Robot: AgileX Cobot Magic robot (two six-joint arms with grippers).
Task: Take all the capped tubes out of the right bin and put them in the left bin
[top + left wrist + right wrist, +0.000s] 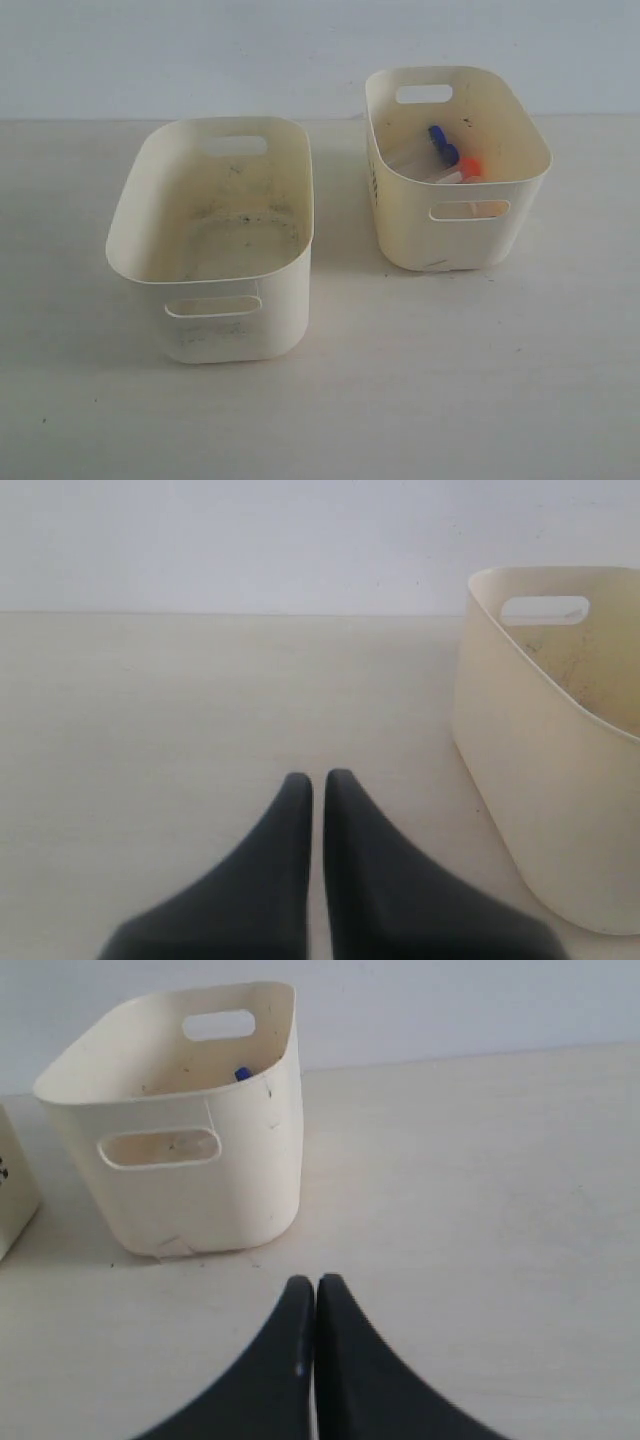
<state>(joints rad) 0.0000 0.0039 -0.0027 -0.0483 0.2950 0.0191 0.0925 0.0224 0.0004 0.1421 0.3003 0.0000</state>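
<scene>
The right bin (pixel 520 135), cream with oval handle slots, stands at the back right and holds capped tubes: a blue cap (pixel 441 146) and an orange-red cap (pixel 469 166) show above clear bodies, the others hidden by its wall. The left bin (pixel 150 170), cream with dark grime on its floor, holds no tubes. Neither gripper shows in the exterior view. My left gripper (pixel 317 777) is shut with nothing in it, over bare table beside the left bin (pixel 520 760). My right gripper (pixel 315 1282) is shut and empty, in front of the right bin (pixel 255 1140), where a blue cap (pixel 242 1073) peeks.
Both bins stand on a pale tabletop (pixel 400 400) that ends at a white wall (pixel 200 50) behind them. A corner of the left bin (pixel 15 1195) shows at the edge of the right wrist view.
</scene>
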